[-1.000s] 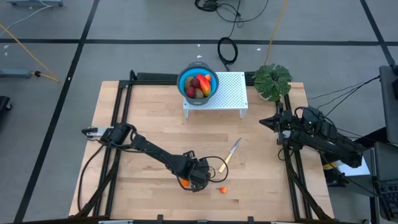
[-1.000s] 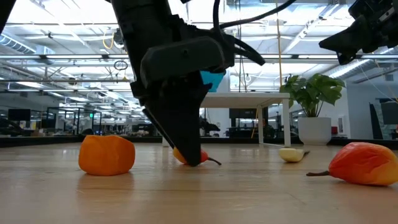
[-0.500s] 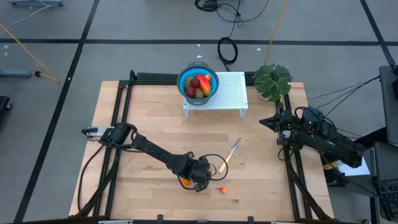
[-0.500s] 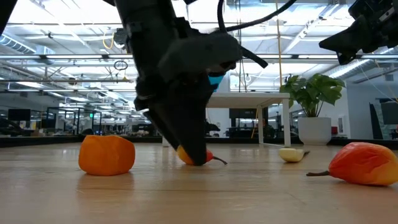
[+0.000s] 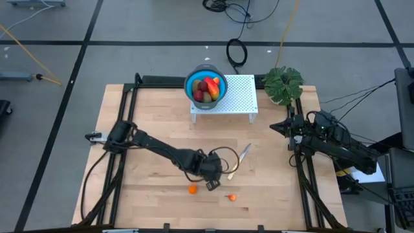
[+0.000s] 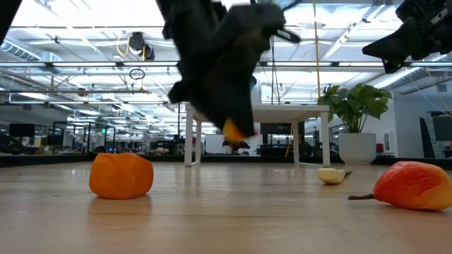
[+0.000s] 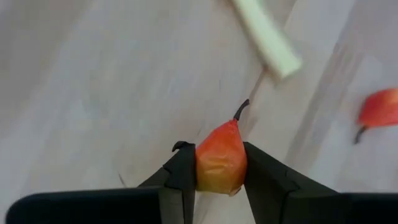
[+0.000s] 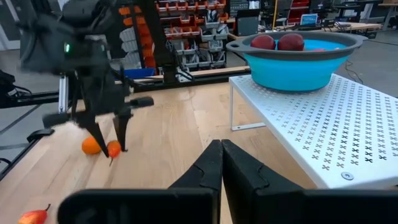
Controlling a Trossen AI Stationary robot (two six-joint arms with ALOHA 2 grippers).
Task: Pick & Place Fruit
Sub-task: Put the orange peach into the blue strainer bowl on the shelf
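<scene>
Left gripper [image 7: 220, 163] clamps orange fruit [image 7: 220, 158], lifted off table [image 5: 155, 116] near centre | two orange fruits on wood at 6 o'clock | right gripper [image 8: 221, 163] closed, 3 o'clock edge

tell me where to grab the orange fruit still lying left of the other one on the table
Grip the round orange fruit across its middle, coming straight down from above. It sits alone on bare table with no stem side showing, so either side suits the fingers. The left gripper already holds a stemmed fruit.

Left gripper [image 7: 219, 165] jaws clamped, raised; right gripper [image 8: 221, 163] jaws closed.
</scene>
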